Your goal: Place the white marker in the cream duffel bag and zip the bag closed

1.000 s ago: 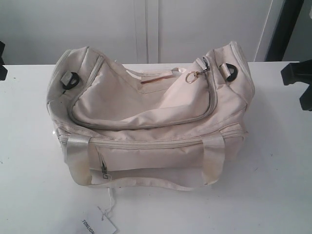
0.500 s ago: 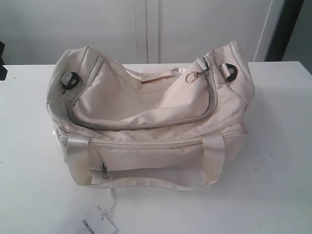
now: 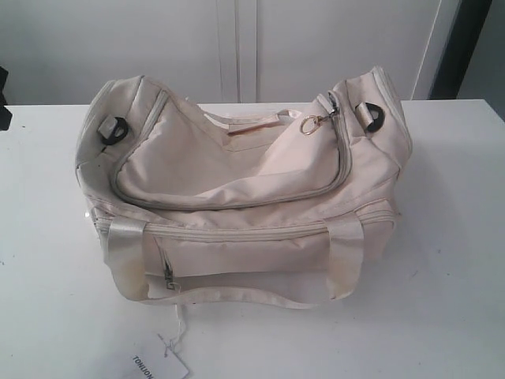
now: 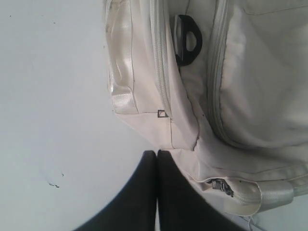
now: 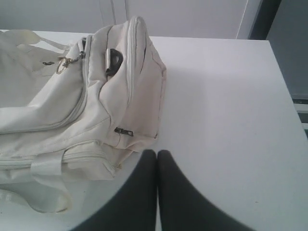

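Left gripper (image 4: 157, 153) is pressing its two dark fingers flat against each other, with nothing caught between them, and it is hovering over the white table (image 4: 53, 96) just beside one end of the cream duffel bag (image 4: 250, 86); whether the tips are touching the fabric cannot be told. Right gripper (image 5: 157, 152) is likewise pinching its fingers fully together on nothing, hanging over bare tabletop near the bag's other end and apart from the fabric. In the exterior view the bag is sitting lengthwise across the middle of the table, its top flap sagging inward and its zip track looking closed along the front run. A gold ring charm (image 3: 310, 125) is dangling from the slider at the right end of that track. Black D-rings are poking out at the left end (image 3: 113, 129) and the right end (image 3: 372, 116). Shiny webbing handles (image 3: 126, 237) are draping down the front face, where a small pocket zipper pull (image 3: 168, 276) is hanging. A paper tag (image 3: 162, 365) is lying on the table in front of the bag. Where the white marker is lying cannot be told from any view.
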You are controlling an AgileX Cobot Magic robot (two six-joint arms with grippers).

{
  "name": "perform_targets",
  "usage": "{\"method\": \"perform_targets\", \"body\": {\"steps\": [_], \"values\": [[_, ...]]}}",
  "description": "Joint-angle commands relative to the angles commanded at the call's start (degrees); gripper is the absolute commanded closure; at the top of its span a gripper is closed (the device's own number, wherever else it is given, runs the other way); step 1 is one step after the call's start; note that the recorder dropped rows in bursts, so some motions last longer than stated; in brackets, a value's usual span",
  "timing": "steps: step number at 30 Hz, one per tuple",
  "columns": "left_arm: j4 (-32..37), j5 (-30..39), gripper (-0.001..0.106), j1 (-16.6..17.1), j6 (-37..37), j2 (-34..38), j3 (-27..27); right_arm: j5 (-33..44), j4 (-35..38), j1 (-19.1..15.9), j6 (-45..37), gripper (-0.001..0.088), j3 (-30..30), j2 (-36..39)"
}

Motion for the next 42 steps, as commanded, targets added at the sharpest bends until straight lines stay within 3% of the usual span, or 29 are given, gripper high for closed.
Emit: {"method": "perform_targets", "body": {"steps": [9, 16, 28, 42], "values": [[0.00, 0.00, 0.105, 0.00, 0.00, 0.00, 0.00, -1.25, 0.16, 0.00, 0.01, 0.0868, 0.14, -0.13], [0.00, 0.00, 0.105, 0.00, 0.00, 0.00, 0.00, -5.04, -1.22, 0.00, 0.01, 0.0868, 0.83, -4.54], [0.00, 0.00, 0.105, 0.00, 0.00, 0.00, 0.00, -26.79, -2.35, 0.00, 0.01, 0.0868, 17.65, -13.81], [0.00, 0.00, 0.105, 0.00, 0.00, 0.00, 0.00, -28.38, -2.35, 0.00, 0.11, 0.0868, 32.08, -29.57]]}}
